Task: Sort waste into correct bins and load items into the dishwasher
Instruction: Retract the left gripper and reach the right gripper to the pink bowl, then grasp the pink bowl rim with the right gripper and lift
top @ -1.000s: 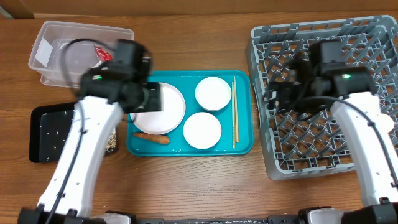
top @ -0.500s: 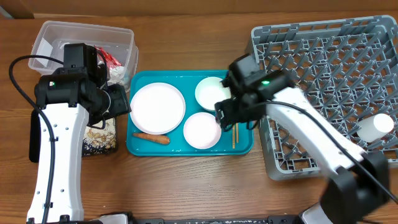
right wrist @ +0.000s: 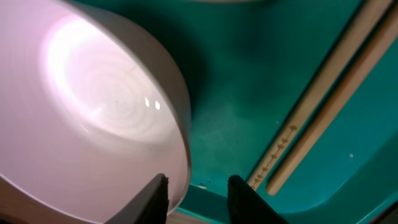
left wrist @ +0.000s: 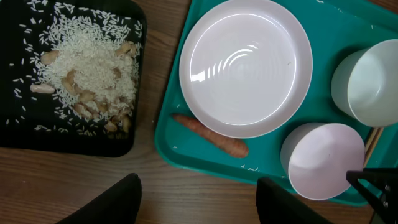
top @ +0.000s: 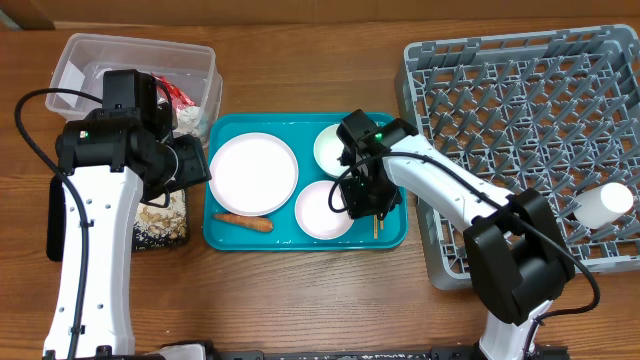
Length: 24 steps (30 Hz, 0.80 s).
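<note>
My right gripper (top: 365, 200) is low over the teal tray, jaws narrowed astride the right rim of the near bowl (top: 320, 212). One finger is inside the bowl (right wrist: 93, 106) against its wall. The other finger (right wrist: 245, 199) is outside, with a gap of tray showing between it and the rim. The chopsticks (right wrist: 329, 106) lie just to the right. My left gripper (left wrist: 198, 202) hangs open and empty over bare wood, near the carrot (left wrist: 210, 134) and the plate (left wrist: 245, 65). A second bowl (top: 338, 150) stands behind. The clear tub (top: 100, 70) holds the red wrapper (top: 176, 95) and tissue (top: 190, 117).
The black tray (left wrist: 18, 134) holds rice and beige scraps (left wrist: 93, 68), left of the teal tray (top: 300, 128). The grey dish rack (top: 480, 110) fills the right side, with a white cup (top: 607, 205) lying in it near its right edge.
My right arm has swung from the rack to the near bowl, and its jaws have narrowed around the rim. My left arm pulled back left off the plate, then stayed still.
</note>
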Each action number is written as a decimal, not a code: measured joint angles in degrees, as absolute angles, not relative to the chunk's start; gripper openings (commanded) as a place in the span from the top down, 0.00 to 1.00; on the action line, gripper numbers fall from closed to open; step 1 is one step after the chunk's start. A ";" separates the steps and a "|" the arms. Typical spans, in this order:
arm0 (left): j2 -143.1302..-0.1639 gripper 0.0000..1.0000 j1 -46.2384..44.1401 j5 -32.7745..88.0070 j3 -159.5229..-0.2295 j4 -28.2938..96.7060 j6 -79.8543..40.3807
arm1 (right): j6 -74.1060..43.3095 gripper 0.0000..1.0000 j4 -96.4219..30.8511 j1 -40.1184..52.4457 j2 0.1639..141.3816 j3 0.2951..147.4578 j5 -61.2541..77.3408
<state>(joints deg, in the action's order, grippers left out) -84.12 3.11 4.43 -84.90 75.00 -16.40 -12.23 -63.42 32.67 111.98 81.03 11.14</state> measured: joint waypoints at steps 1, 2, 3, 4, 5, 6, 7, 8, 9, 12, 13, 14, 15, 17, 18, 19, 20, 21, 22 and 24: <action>-84.12 0.38 3.11 4.43 -84.90 74.96 -16.40 | -12.43 0.68 -63.07 32.67 111.98 81.03 11.09; -84.12 0.38 3.11 4.43 -84.90 74.98 -16.40 | -12.56 0.68 -62.81 32.67 111.98 81.03 11.09; -84.12 0.38 3.11 4.43 -84.90 74.98 -16.40 | -12.84 0.68 -62.46 32.67 111.98 81.03 11.09; -84.12 0.38 3.11 4.43 -84.90 74.96 -16.40 | -12.93 0.69 -62.24 32.67 111.98 81.03 11.16; -84.12 0.38 3.11 4.43 -84.90 74.98 -16.40 | -13.13 0.69 -62.02 32.67 111.98 81.03 11.18; -84.12 0.38 3.11 4.43 -84.90 74.98 -16.40 | -13.26 0.69 -61.87 32.69 111.98 81.03 11.20; -84.12 0.38 3.11 4.43 -84.90 74.98 -16.40 | -13.32 0.70 -61.73 32.69 111.98 81.01 11.20; -84.12 0.38 3.11 4.43 -84.90 74.96 -16.40 | -13.43 0.72 -61.65 32.71 111.98 80.99 11.20; -84.12 0.38 3.11 4.43 -84.90 74.98 -16.40 | -13.47 0.74 -61.58 32.73 111.98 80.99 11.22; -84.12 0.38 3.11 4.43 -84.90 74.98 -16.40 | -13.41 0.82 -61.41 32.77 111.98 80.99 11.38; -84.12 0.38 3.11 4.43 -84.90 74.96 -16.40 | -13.43 0.84 -61.25 32.77 111.98 80.99 11.42; -84.12 0.38 3.11 4.43 -84.90 74.98 -16.40 | -13.52 0.87 -61.17 32.77 111.98 80.99 11.51; -84.12 0.38 3.11 4.43 -84.90 74.96 -16.40 | -13.58 0.89 -61.06 32.77 111.98 80.99 11.51; -84.12 0.38 3.11 4.43 -84.90 74.96 -16.40 | -13.72 0.94 -61.08 32.77 111.98 80.97 11.60; -84.12 0.38 3.11 4.43 -84.90 74.98 -16.40 | -13.67 0.96 -61.06 32.77 111.98 80.97 11.60; -84.12 0.38 3.11 4.43 -84.90 74.98 -16.40 | -13.72 0.96 -61.04 32.77 111.98 80.97 11.60; -84.12 0.38 3.11 4.43 -84.90 74.96 -16.40 | -13.87 0.96 -61.06 32.77 111.98 80.97 11.64; -84.12 0.38 3.11 4.43 -84.90 74.98 -16.40 | -13.85 0.96 -61.08 32.77 111.98 80.95 11.60; -84.12 0.38 3.11 4.43 -84.90 74.98 -16.40 | -13.87 0.96 -61.08 32.77 111.98 80.95 11.62; -84.12 0.38 3.11 4.43 -84.90 74.98 -16.40 | -13.89 0.96 -61.06 32.77 111.98 80.95 11.64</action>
<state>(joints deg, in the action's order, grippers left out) -84.12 3.11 4.43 -84.90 74.98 -16.40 -13.89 -61.06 32.77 111.98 80.95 11.64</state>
